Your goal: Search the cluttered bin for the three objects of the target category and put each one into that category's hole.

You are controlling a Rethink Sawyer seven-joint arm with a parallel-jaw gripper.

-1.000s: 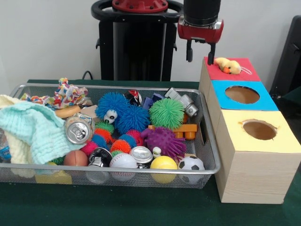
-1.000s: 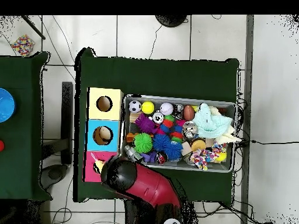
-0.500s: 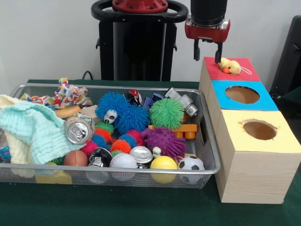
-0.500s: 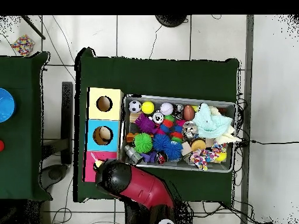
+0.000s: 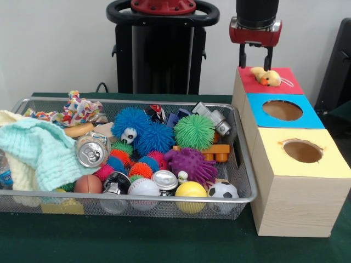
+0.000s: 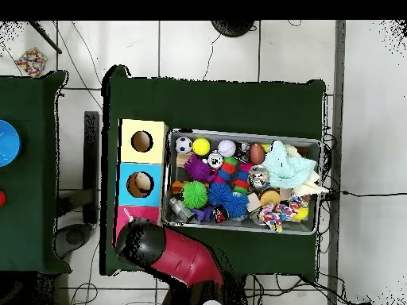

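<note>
Front view: my gripper (image 5: 255,56) hangs open and empty just above the toy duck (image 5: 266,76) lying on the red box (image 5: 285,82), right of the crowded wire bin (image 5: 241,164).

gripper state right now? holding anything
Gripper: open and empty, jaws apart, above the duck lying on the red box.

Three coloured boxes (image 5: 285,143) stand in a row (red, blue, yellow). The wire bin (image 5: 245,181) holds several drink cans (image 5: 91,152) and one soccer ball (image 5: 223,190).
</note>
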